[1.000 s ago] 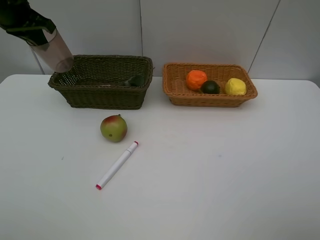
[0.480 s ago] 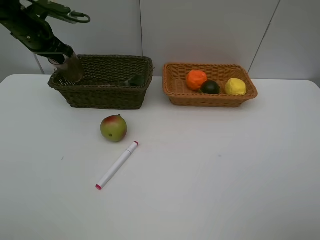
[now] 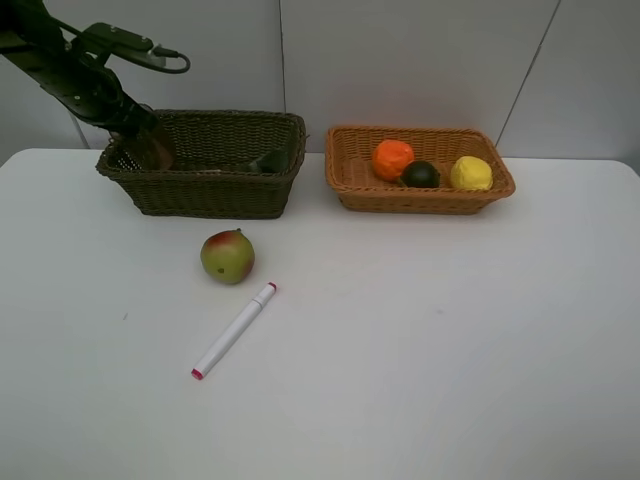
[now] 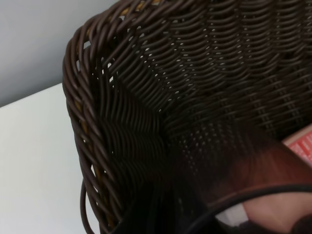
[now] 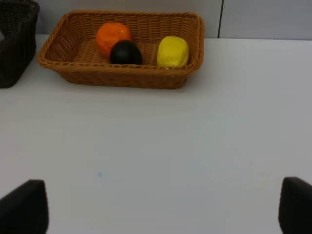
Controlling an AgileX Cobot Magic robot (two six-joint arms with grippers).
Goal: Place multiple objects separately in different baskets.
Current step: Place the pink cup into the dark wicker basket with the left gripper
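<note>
My left gripper (image 3: 138,132) reaches into the left end of the dark olive-brown basket (image 3: 205,190) and is shut on the translucent mauve cup (image 3: 152,150), which is low inside it. In the left wrist view the cup (image 4: 243,170) blurs the basket's inner wall (image 4: 146,97). A dark green bottle (image 3: 266,161) lies in that basket. The orange-tan basket (image 3: 420,203) holds the orange (image 3: 393,158), the dark round fruit (image 3: 420,174) and the lemon (image 3: 471,173). The mango (image 3: 228,256) and white marker (image 3: 234,329) lie on the table. My right gripper (image 5: 158,207) is open and empty above the table.
A pink thing with a red label (image 4: 300,144) shows at the edge of the left wrist view, inside the dark basket. The white table (image 3: 450,330) ends at a grey wall behind the baskets. The right wrist view also shows the orange-tan basket (image 5: 122,78).
My left gripper has come down from above the dark basket's left corner and carried the cup down into the basket. Nothing else has moved.
</note>
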